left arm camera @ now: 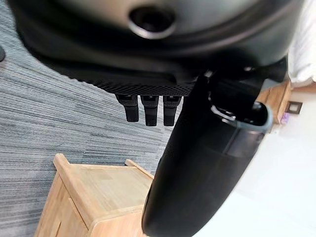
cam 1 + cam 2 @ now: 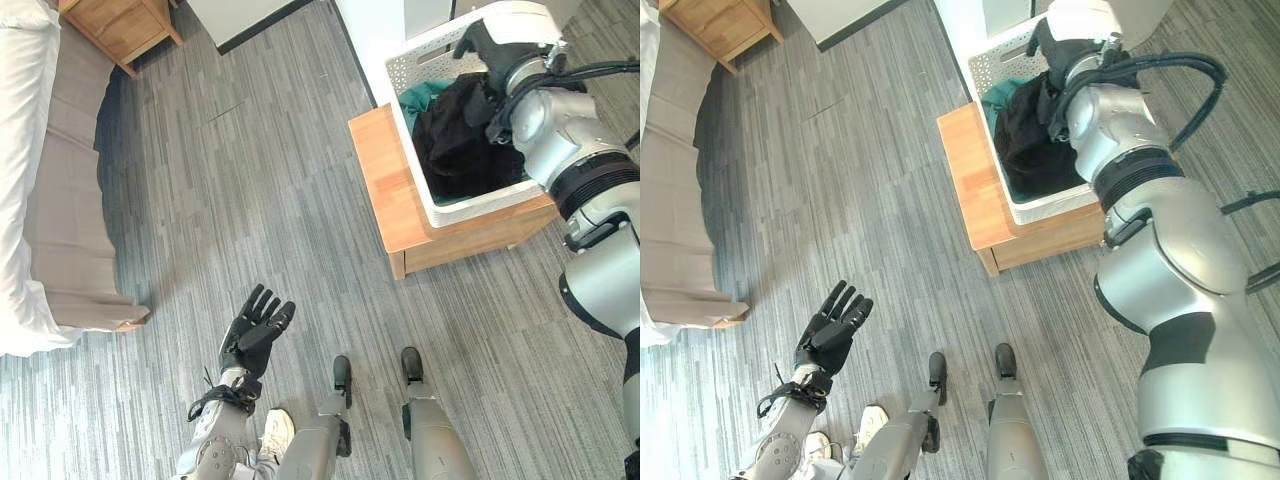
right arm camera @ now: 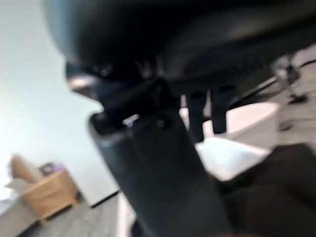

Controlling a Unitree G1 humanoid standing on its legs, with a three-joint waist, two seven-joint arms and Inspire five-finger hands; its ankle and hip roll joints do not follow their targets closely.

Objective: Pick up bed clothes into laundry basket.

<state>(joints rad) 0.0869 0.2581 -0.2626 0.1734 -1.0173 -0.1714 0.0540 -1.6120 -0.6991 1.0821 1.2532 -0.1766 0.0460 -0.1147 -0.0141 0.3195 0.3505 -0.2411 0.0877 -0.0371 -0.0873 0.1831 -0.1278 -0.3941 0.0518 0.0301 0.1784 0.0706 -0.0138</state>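
Black cloth (image 2: 462, 135) fills most of the white laundry basket (image 2: 470, 205), with a piece of teal cloth (image 2: 422, 95) beside it at the far side; how many garments lie there I cannot tell, because the right arm covers the basket's far corner. The right hand (image 2: 490, 40) is above that corner; in its wrist view the fingers (image 3: 200, 116) point straight out over the dark cloth and hold nothing. The basket stands on a low wooden stand (image 2: 385, 190), against a white wall. The left hand (image 2: 256, 328) hangs low over the grey floor, palm up, fingers spread and empty. The bed (image 2: 30, 190) is cut off at the left edge; its white bedding (image 2: 22, 120) is seen only in part, over a beige skirt. A wooden nightstand (image 2: 120, 25) is behind the bed, also cut by the edge.
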